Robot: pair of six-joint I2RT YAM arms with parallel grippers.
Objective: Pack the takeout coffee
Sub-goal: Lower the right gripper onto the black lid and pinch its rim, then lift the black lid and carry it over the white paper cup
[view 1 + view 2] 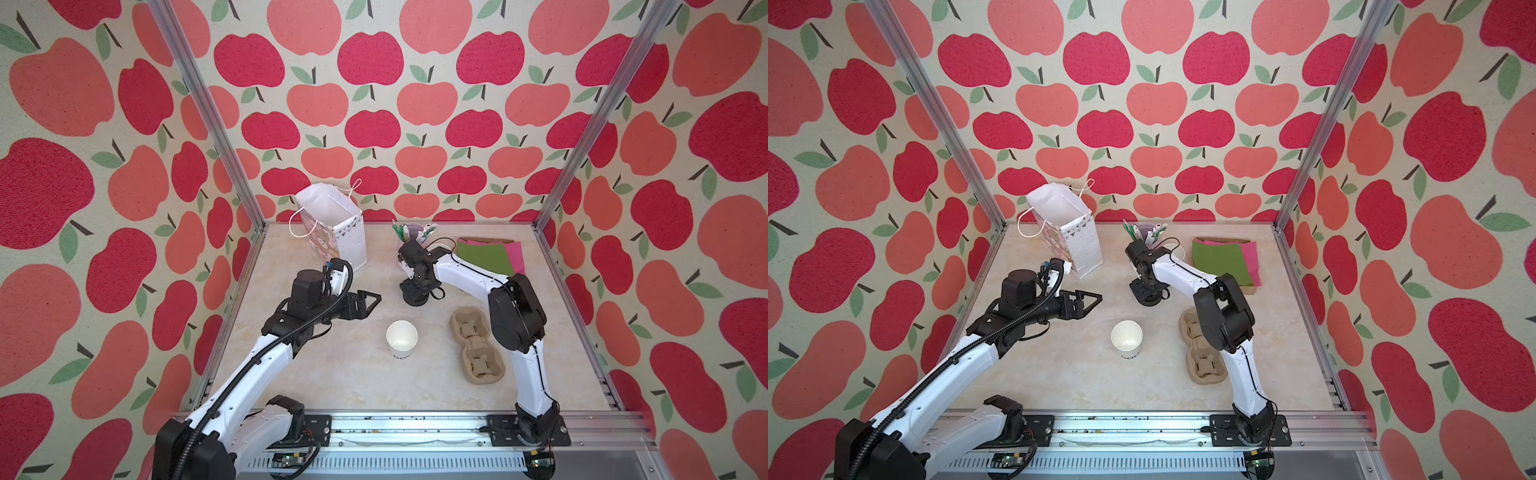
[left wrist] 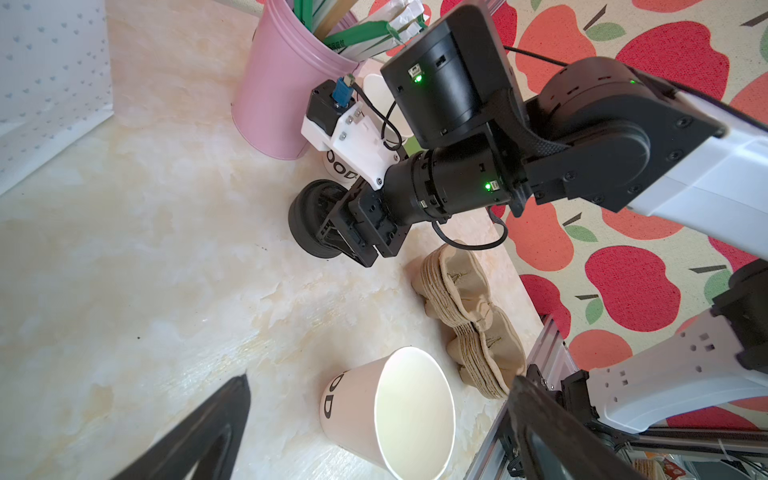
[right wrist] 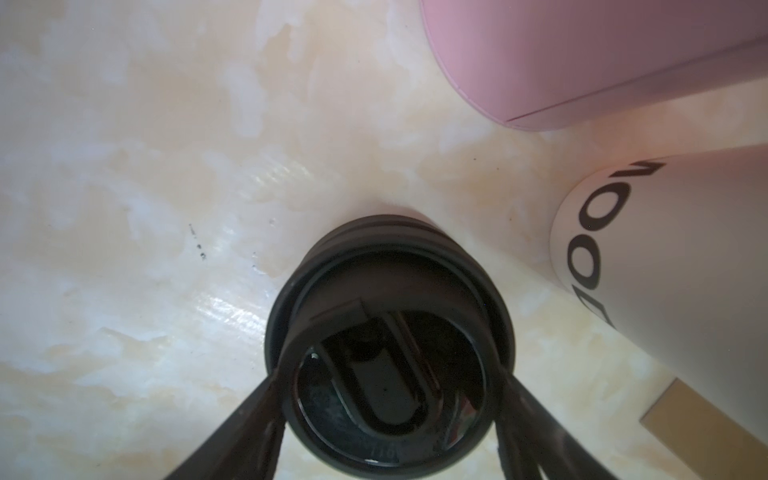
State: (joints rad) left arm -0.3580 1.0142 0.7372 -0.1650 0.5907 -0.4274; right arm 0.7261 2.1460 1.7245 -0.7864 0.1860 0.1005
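Over the left of the table (image 1: 332, 374), the left gripper (image 1: 370, 302) is held with jaws wide apart and nothing between them. Right of it and nearer, the white paper cup (image 1: 401, 338) is stood upright, lidless. Farther back, a black lid (image 3: 386, 386) is clasped at both sides by the right gripper (image 1: 417, 287).

An open white cup (image 1: 401, 338) stands upright mid-table, with a tan pulp carrier (image 1: 476, 347) near it. The left gripper (image 1: 368, 300) hovers above the table, jaws apart. The right gripper (image 1: 415, 291) points down onto a black lid (image 1: 409, 300). A gift bag (image 1: 338, 235) stands at the back.
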